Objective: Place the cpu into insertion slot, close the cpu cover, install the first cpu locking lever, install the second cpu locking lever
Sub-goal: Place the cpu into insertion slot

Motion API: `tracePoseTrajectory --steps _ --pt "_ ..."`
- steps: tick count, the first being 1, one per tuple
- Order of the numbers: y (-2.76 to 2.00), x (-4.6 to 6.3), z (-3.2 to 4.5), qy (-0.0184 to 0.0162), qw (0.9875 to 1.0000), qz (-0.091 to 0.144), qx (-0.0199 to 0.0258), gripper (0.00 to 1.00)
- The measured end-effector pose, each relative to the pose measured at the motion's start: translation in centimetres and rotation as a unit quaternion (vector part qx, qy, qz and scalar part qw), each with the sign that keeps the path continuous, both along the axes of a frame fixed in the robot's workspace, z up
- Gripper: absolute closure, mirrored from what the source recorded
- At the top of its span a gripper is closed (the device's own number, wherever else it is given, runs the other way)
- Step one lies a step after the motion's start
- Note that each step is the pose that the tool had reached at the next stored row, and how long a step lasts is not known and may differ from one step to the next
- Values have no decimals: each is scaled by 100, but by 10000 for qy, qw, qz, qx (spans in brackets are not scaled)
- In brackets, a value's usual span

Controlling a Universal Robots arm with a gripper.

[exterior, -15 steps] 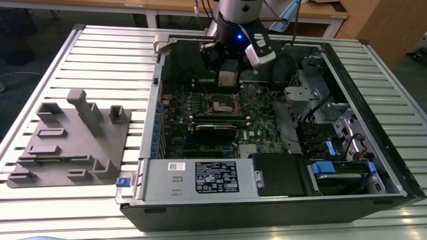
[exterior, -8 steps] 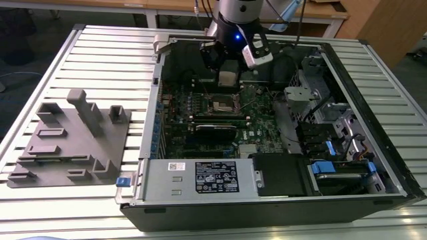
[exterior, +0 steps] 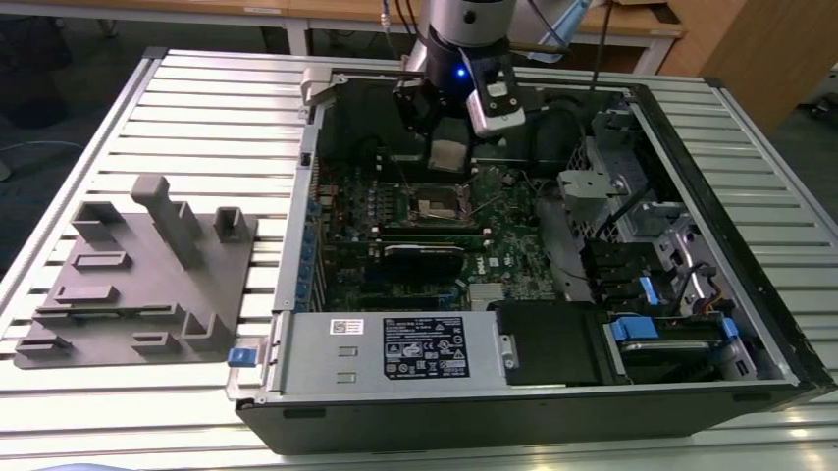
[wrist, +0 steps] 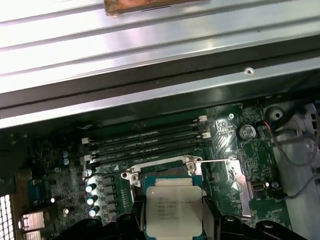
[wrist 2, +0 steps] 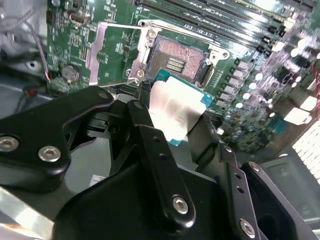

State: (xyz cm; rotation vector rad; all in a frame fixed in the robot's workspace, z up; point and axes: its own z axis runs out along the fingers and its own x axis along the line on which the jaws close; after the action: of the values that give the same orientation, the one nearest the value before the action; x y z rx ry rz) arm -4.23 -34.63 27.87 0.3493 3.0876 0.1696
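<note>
My gripper [exterior: 449,149] hangs inside the open computer case, shut on the cpu [wrist 2: 176,111], a flat square chip with a silver top and teal edge, also seen in the first wrist view [wrist: 173,209]. Black fingers [wrist 2: 142,112] press on its two opposite sides. The cpu floats above the green motherboard [exterior: 504,235], just beside the insertion slot [wrist 2: 177,57], whose dark centre lies bare inside a silver rim [wrist: 162,172] [exterior: 445,204]. The cpu cover [wrist 2: 106,52] stands open, tilted up next to the slot [wrist: 238,184]. A thin wire locking lever [wrist 2: 122,25] stands free.
Long black memory slots [wrist: 145,140] run beside the socket. The case's metal wall [wrist: 150,95] stands close behind. A labelled power supply box [exterior: 392,348] and drive bays with blue tabs [exterior: 649,329] occupy the case's near side. A grey fixture block [exterior: 137,275] sits at the exterior view's left.
</note>
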Motion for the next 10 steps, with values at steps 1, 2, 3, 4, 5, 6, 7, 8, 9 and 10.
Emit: tracePoseTrajectory --steps 1,2,3,4,5,6,7,8,9,10 --pt "0 0 -1 0 10000 -90 0 46" --pt "0 0 -1 0 9998 -177 0 46" --pt "0 0 -1 0 9996 -267 -1 46" --pt "0 0 -2 0 9994 -357 -1 46" --pt "0 0 -3 0 9990 -447 0 46" --pt "0 0 -3 0 9985 -544 -1 46" --pt "0 1 -3 0 9983 -588 -1 46" --pt "0 1 -3 1 9982 -597 -1 46" --pt "0 0 -3 0 9982 -598 -1 46" --pt "0 0 -3 0 9982 -600 -1 46"
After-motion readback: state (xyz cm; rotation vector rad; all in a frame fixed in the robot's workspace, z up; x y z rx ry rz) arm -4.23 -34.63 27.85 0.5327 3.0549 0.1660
